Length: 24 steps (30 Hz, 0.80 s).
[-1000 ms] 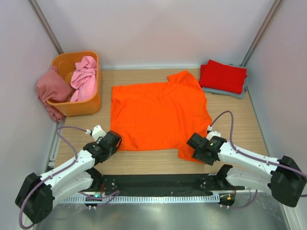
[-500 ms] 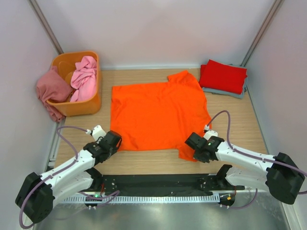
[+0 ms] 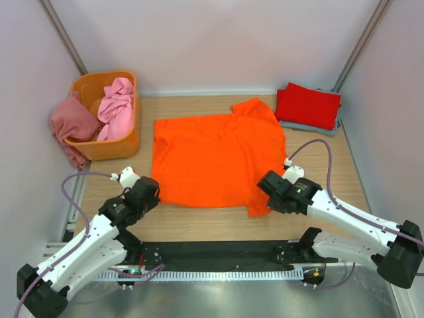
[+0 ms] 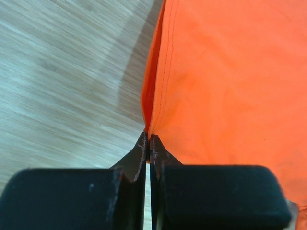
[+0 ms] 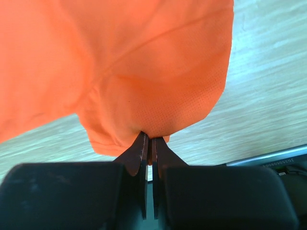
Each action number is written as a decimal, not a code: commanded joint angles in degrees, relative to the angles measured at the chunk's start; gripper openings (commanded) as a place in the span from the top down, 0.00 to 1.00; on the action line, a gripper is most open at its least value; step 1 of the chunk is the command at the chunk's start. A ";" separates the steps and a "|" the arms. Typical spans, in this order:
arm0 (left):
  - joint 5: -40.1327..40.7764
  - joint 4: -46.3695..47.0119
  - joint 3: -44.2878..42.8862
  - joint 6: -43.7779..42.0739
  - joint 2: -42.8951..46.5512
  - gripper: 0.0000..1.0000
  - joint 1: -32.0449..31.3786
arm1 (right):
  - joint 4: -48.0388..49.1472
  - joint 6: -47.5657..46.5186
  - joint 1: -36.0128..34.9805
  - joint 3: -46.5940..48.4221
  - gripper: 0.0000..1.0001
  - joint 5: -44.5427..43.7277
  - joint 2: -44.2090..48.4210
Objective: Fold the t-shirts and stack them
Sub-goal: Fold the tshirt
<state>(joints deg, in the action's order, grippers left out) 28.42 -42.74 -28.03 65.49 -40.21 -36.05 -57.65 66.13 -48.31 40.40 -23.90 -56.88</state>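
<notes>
Pinching the orange shirt (image 3: 215,159) along its near edge, both arms look set for the first fold. The left gripper (image 4: 147,141) is closed tight on the hem at the near-left corner. The right gripper (image 5: 147,139) is closed just as tight on the cuff of the near sleeve. The shirt lies spread flat in the middle of the table (image 3: 199,222), sleeves to the right.

A clean fold likely calls for lifting both holds together, only enough to clear the wood. The near edge should then travel evenly to the far edge, with the cloth taut between the grippers. Sleeve should land on sleeve before either lets go. Both pinches are thin, so a jerk could pull cloth free.

At far right, a folded red shirt (image 3: 308,105) sits on a grey shirt (image 3: 311,129). At far left, a pink shirt (image 3: 116,106) fills the tub (image 3: 119,147), with a rose shirt (image 3: 69,122) draped over its side.
</notes>
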 commanded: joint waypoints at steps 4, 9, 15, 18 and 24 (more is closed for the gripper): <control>-1.26 -4.98 -5.44 -3.52 -2.59 1.00 -0.25 | -2.38 -6.00 1.37 9.06 0.99 -6.41 -3.05; -1.97 -3.84 -12.03 -8.44 -7.42 1.00 0.72 | 4.90 -18.99 12.86 12.59 0.99 -1.51 -6.74; -7.13 -1.30 -19.86 -18.02 -19.46 1.00 7.57 | 7.37 -26.04 16.50 21.99 0.99 -0.80 -14.74; -8.56 0.81 -21.79 -20.84 -24.47 1.00 10.47 | 8.69 -28.77 17.46 25.86 0.99 -0.27 -18.96; -11.19 2.40 -26.62 -23.66 -32.73 1.00 15.66 | 10.54 -32.55 21.15 30.17 0.99 -0.10 -25.38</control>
<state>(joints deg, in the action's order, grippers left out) 19.62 -42.83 -50.78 45.32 -70.70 -22.57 -49.12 37.45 -28.99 67.75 -23.81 -80.95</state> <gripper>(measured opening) 0.008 0.067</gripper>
